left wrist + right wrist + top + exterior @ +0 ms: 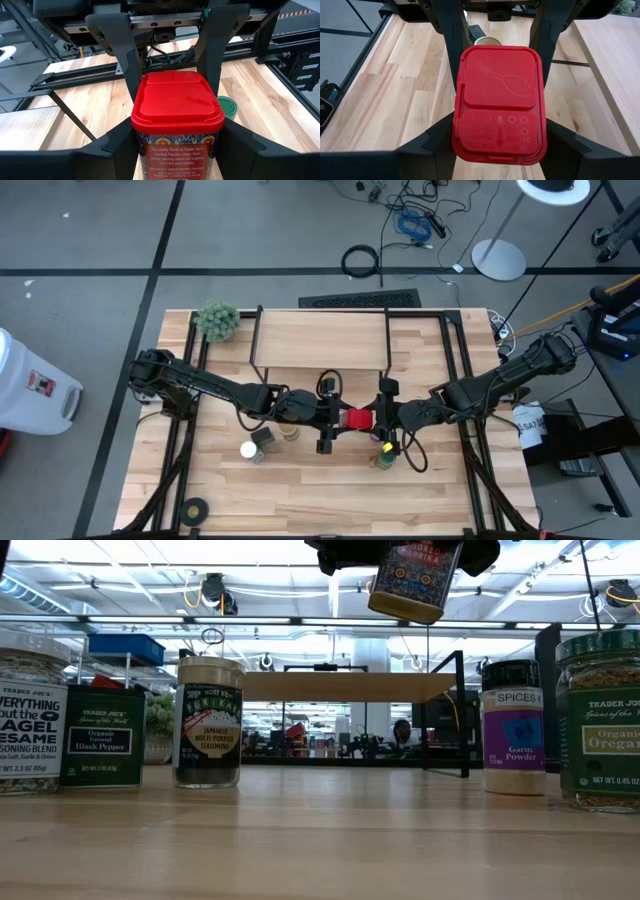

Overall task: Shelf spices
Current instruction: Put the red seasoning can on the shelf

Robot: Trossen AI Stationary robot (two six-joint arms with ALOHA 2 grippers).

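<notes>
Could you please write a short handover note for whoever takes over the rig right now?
Right gripper: shut on the red paprika tin, held in the air in front of the shelf.
Left gripper: around the same tin from the other side; grip unclear.
On the table: bagel seasoning jar, black pepper tin, Japanese seasoning jar, garlic powder jar, oregano jar.
Done: nothing on the shelf yet.
Left: shelve the tin, then the other five.
</notes>
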